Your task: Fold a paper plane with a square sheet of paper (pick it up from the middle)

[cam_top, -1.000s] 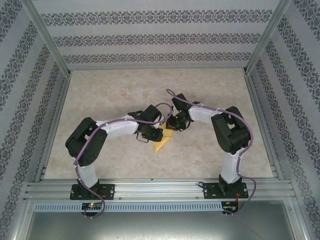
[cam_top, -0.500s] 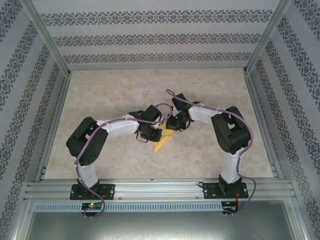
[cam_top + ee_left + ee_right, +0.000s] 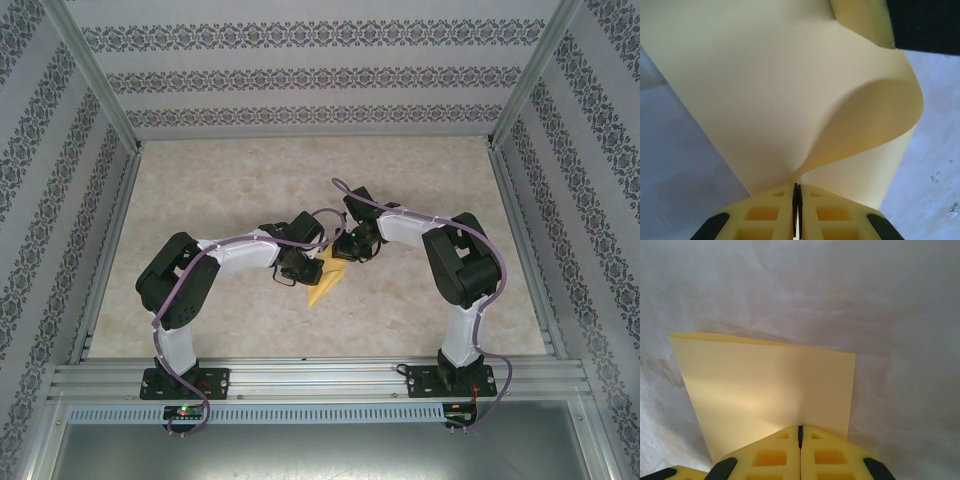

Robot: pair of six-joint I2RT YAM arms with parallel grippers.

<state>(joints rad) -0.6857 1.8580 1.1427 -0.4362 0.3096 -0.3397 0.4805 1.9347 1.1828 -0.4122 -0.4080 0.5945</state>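
The square sheet of paper (image 3: 326, 284) is yellow and lies bent under my two grippers on the middle of the table. In the left wrist view the sheet (image 3: 765, 90) curls over in a soft loop, and my left gripper (image 3: 797, 186) is shut on its near edge. My right gripper (image 3: 800, 429) is shut on the edge of the sheet (image 3: 770, 385), which spreads flat ahead of it with a doubled far edge. From above, the left gripper (image 3: 305, 270) and right gripper (image 3: 345, 254) stand close together at the paper's upper end.
The table (image 3: 250, 180) is beige and marbled, boxed in by patterned walls and aluminium posts (image 3: 515, 150). A metal rail (image 3: 320, 378) at the near edge carries both arm bases. A dark part of the right arm (image 3: 927, 25) sits at the top right of the left wrist view.
The left arm's elbow has shifted slightly to the right. Both grippers keep their hold and the paper has barely moved.
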